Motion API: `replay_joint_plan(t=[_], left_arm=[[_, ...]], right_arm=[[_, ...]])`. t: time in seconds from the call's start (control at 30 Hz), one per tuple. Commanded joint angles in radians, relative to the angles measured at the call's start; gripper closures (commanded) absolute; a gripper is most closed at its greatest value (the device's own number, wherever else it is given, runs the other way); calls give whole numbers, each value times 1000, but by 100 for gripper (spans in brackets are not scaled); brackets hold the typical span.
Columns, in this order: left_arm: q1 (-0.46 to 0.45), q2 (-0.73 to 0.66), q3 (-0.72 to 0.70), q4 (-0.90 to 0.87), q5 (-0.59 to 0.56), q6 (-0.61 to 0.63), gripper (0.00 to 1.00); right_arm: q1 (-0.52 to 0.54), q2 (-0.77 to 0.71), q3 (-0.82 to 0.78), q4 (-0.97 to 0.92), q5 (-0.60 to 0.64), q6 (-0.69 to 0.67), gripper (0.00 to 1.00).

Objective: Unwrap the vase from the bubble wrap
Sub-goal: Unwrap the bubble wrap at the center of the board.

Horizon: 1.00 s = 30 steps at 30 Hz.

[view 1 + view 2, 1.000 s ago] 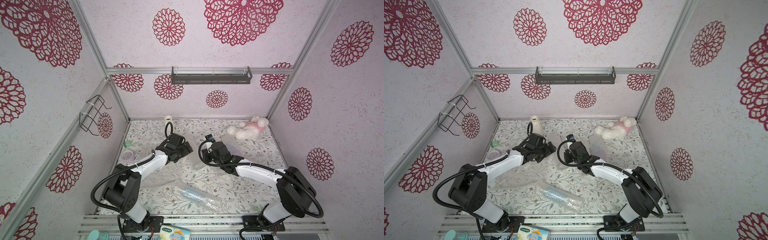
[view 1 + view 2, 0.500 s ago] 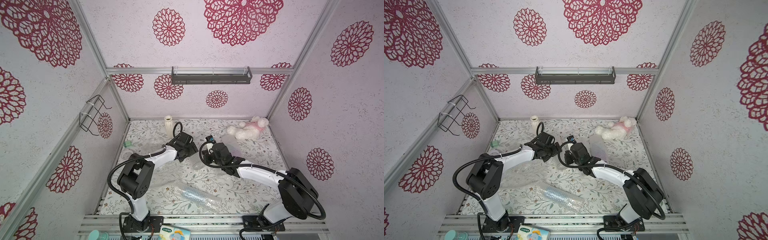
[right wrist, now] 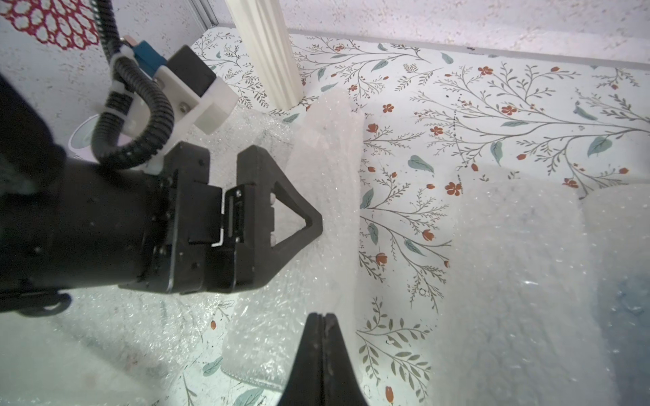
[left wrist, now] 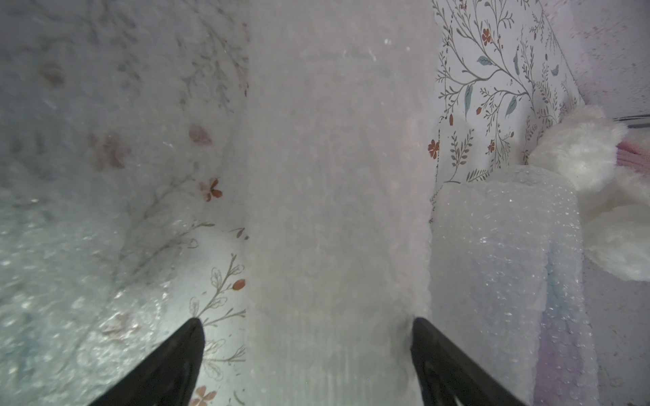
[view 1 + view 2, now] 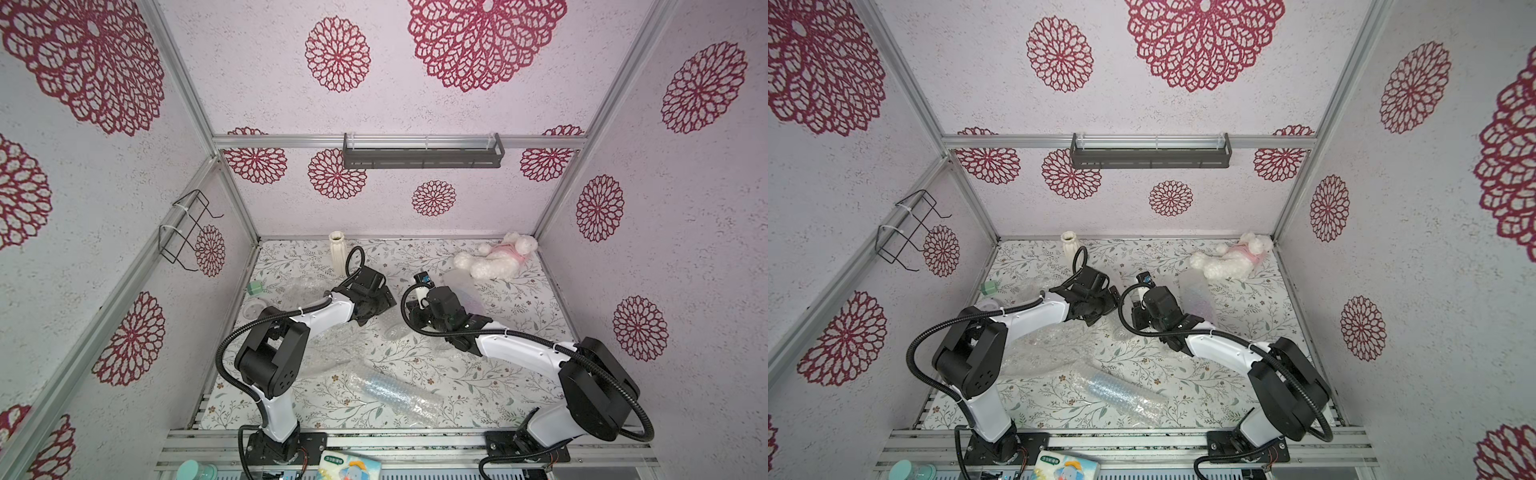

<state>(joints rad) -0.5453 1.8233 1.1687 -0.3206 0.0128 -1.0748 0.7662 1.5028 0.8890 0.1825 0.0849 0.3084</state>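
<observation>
Finding: within the last second the left arm has edged only slightly further toward the centre. The left gripper (image 4: 306,320) now stands spread wide astride a raised band of the bubble wrap (image 4: 337,175), one finger apparently touching it. The right gripper (image 3: 322,316) is clenched and seems to pinch that band's edge. Judgement: a peel or handover is being set up.

The vase (image 5: 338,253), cream and ribbed, stands bare and upright at the far edge, left of centre.

Obstructions: loose sheeting (image 5: 324,353) lies beneath the left arm. A wrapped bundle (image 5: 395,392) lies near the front, and another (image 4: 499,246) sits beside the plush toy (image 5: 498,259), far right.
</observation>
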Motion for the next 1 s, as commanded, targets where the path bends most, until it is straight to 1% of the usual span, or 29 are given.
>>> replay_joint_plan(t=[0.0,0.47,0.97], left_arm=[[-7,-15,-38,-62,-13,-2,7],[-14,-37,-43,-58,7,16,7],[-62,-79,-38,-110,12,44,7]], right_arm=[[-8,-56,6,29,26,6,100],[-22,-87,-2,23,34,3,100],[-22,-222,-105,-14,65,45,100]])
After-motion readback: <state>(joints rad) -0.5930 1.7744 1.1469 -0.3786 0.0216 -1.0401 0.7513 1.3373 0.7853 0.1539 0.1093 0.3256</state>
